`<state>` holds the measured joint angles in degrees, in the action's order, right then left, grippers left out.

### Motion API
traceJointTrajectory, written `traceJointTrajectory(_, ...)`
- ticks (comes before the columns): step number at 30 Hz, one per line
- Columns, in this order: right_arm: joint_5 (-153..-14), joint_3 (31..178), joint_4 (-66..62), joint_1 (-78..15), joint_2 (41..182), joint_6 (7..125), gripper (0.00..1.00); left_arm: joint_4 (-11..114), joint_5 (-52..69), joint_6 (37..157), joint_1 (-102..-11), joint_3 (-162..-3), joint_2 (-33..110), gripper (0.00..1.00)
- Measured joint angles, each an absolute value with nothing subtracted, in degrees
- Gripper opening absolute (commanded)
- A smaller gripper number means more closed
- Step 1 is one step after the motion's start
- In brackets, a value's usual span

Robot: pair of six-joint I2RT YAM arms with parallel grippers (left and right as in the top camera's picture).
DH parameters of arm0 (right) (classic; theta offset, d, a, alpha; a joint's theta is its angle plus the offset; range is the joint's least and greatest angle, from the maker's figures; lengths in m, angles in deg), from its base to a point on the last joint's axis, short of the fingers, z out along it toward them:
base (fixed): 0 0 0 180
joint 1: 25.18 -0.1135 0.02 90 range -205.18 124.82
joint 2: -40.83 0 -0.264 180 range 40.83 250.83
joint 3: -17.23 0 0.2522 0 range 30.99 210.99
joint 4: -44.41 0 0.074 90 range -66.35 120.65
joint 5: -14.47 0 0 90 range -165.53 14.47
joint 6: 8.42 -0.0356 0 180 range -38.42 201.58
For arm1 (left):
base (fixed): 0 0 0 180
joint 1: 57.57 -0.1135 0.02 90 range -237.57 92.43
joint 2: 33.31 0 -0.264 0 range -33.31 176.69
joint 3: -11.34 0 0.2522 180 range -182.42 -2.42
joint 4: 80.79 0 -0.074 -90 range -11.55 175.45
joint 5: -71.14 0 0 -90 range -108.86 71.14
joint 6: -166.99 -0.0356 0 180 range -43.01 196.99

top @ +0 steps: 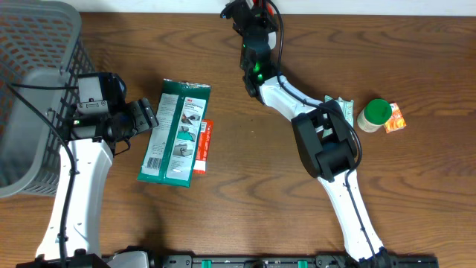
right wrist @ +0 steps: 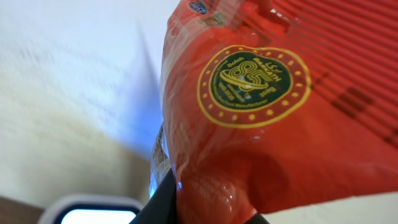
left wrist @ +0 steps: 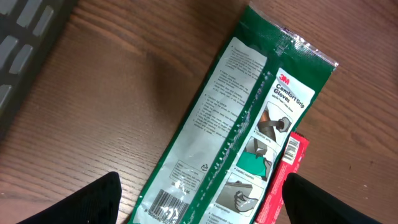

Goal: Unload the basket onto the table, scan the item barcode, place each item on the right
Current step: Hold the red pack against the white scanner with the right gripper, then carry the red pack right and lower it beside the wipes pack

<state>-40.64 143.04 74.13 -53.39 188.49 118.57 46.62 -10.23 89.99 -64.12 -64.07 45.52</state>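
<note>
Two claws differ: the right claw (top: 245,18) is clamped on a glossy red plastic packet (right wrist: 273,118) with a green-and-gold round seal, raised over the far middle of the wooden counter (top: 249,193). The left claw (top: 146,117) gapes open just left of a flat green glove pack (top: 175,134).

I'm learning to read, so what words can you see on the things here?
"3M": on the green glove pack.
"Comfort Grip Gloves": same pack, just below.
"85": in the gold seal on the red packet.
Too small or blurred: the pack's fine print, the seal's ring words, the red strip lettering.
</note>
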Motion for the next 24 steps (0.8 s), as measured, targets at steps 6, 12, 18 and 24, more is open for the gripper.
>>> traceJointTrajectory(6,-38.1,142.8,61.9,-53.5,185.1,118.2,0.01,46.6,-10.2,90.0,-64.1,-64.1,45.5,0.83)
traceJointTrajectory(12,-38.0,142.6,31.2,-55.0,170.3,110.7,0.01,46.6,-10.2,90.0,-64.1,-64.1,45.5,0.83)
traceJointTrajectory(18,-50.3,143.3,-9.4,-55.2,150.9,97.4,0.01,46.6,-10.2,90.0,-64.1,-64.1,45.6,0.84)
traceJointTrajectory(24,-72.3,144.1,-34.7,-49.9,143.5,89.6,0.01,46.6,-10.2,90.0,-64.1,-64.1,45.6,0.83)
